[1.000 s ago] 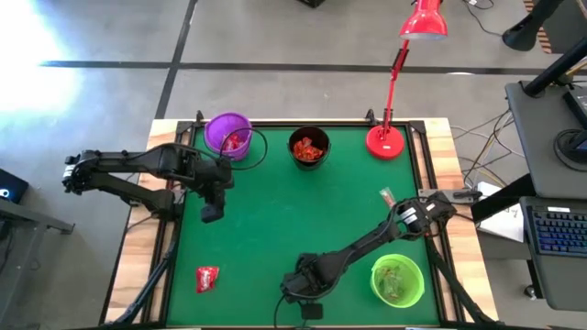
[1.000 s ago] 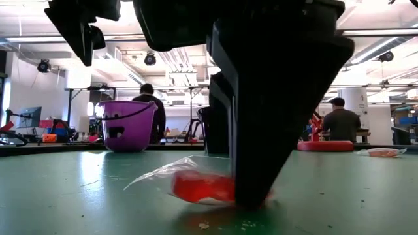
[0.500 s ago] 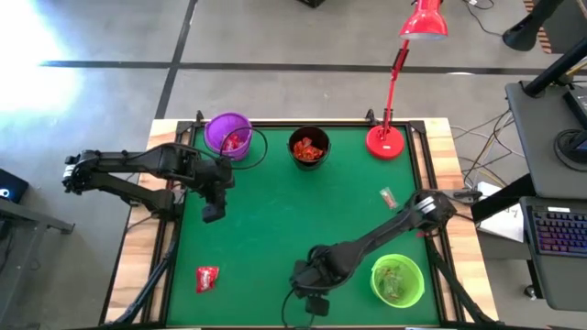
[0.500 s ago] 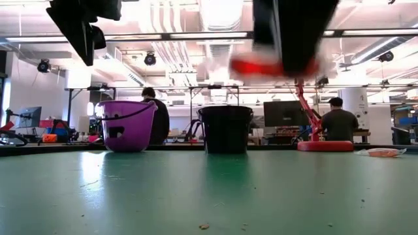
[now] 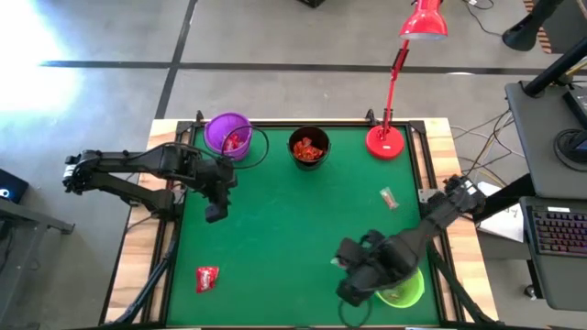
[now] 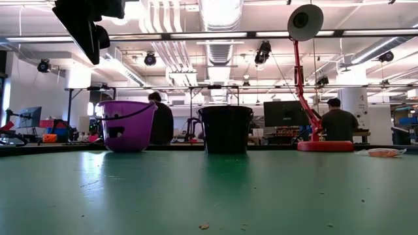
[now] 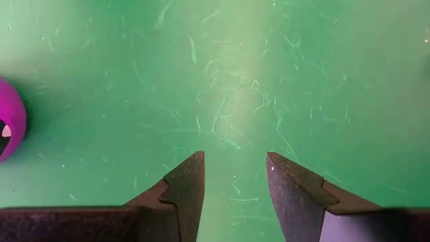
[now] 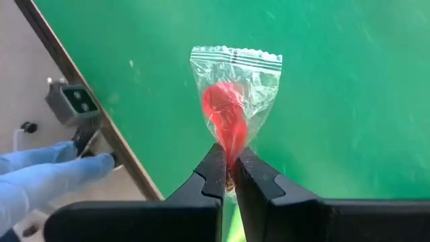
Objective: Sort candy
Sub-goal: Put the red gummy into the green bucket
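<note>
One camera looks straight down on the whole counter (image 5: pixel 293 229); another sits level at its surface, facing the room. Both share the purple cup (image 5: pixel 227 134) (image 6: pixel 126 125). Wrist cameras look closely past their jaws.

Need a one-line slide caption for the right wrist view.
Right gripper shut on a red candy in clear wrapper, held above the green table.

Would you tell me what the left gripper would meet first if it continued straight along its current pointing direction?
Probably only the bare green table mat: the left gripper points at empty mat, its fingers open.
</note>
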### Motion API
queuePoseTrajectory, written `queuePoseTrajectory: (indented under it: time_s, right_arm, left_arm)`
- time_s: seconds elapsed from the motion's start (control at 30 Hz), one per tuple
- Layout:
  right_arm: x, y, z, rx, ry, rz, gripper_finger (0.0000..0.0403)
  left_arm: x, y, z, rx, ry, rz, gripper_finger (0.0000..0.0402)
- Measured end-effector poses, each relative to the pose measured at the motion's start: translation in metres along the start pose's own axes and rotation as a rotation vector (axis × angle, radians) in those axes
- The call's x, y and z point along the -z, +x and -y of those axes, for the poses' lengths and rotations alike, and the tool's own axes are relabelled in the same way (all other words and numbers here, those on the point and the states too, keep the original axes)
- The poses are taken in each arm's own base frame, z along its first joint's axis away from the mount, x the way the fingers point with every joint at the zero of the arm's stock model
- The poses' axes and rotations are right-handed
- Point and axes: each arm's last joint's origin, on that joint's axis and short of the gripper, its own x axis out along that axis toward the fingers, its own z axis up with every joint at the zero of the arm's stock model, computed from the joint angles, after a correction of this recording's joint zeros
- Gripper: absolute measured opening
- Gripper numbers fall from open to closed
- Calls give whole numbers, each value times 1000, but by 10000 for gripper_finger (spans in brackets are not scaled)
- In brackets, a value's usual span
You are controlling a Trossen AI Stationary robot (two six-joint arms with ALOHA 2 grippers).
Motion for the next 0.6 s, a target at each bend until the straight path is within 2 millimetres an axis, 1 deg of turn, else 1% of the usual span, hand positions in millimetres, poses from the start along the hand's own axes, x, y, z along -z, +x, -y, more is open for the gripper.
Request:
queuePoseTrajectory:
  time_s: [0.1,0.23,0.5,0.6]
  right_arm:
    - [14,-11,6,44,45,-23,13]
    - [30,-15,13,151,100,-61,13]
    - [58,-15,9,152,159,-119,13]
    - [69,-10,9,178,201,-178,13]
  left_arm:
    - [-1,0,0,1,0,5,141]
    - [-1,0,0,2,0,9,141]
    - [-1,0,0,2,1,9,141]
    - [-1,0,0,2,1,10,141]
